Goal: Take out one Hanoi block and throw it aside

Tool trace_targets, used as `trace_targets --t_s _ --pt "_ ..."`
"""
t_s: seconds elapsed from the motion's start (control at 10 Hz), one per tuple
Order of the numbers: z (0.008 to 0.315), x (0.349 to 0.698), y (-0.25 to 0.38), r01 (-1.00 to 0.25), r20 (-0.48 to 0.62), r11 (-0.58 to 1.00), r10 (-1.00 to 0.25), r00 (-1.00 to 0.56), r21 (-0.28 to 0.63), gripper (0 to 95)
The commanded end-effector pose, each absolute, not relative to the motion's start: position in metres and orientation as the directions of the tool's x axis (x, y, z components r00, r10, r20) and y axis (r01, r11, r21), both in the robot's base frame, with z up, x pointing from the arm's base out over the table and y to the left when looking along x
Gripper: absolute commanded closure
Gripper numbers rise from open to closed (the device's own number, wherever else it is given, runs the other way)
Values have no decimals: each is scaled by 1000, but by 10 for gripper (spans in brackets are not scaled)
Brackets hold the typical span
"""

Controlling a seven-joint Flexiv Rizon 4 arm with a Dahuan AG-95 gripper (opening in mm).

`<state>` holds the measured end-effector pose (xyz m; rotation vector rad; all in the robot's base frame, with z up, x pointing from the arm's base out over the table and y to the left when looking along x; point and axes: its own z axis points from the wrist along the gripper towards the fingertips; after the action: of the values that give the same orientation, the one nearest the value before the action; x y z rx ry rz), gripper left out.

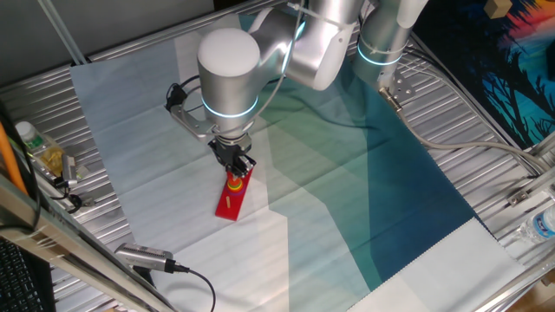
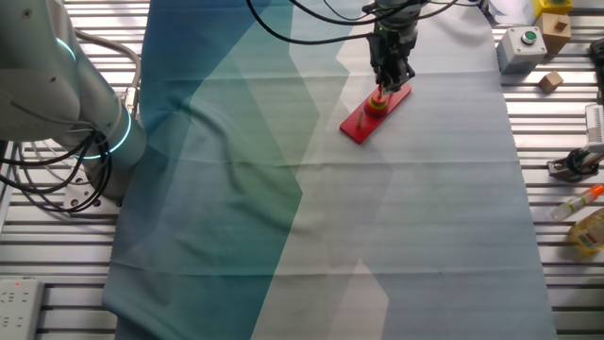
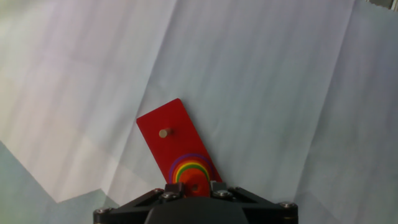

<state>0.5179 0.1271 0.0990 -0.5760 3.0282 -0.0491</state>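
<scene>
The long red peg board (image 3: pixel 176 147) lies on the white cloth, with one bare yellow peg (image 3: pixel 165 132) at its far end. At its middle is a stack of rainbow rings (image 3: pixel 180 167), topped by the small red Hanoi block (image 3: pixel 194 186). My gripper (image 3: pixel 194 188) is right over this stack, with a finger pressed against each side of the block, which still sits on the stack. The fixed views show the gripper (image 1: pixel 236 165) (image 2: pixel 384 80) pointing straight down onto the stacked middle of the board (image 1: pixel 229 204) (image 2: pixel 357 127).
A white, green and blue cloth (image 1: pixel 347 199) covers the metal table. A bottle (image 1: pixel 29 139) and clutter lie at the left edge in one fixed view. A button box (image 2: pixel 521 45), wooden blocks (image 2: pixel 548 81) and tools (image 2: pixel 576 203) lie beside the cloth in the other.
</scene>
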Motion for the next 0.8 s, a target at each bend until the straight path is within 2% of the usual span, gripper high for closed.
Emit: trace_targets --t_s 0.1,0.8 --pt "99 519 126 -366 -53 930 -368 -928 -39 950" --pt "107 536 94 -407 -51 913 -408 -911 -34 950"
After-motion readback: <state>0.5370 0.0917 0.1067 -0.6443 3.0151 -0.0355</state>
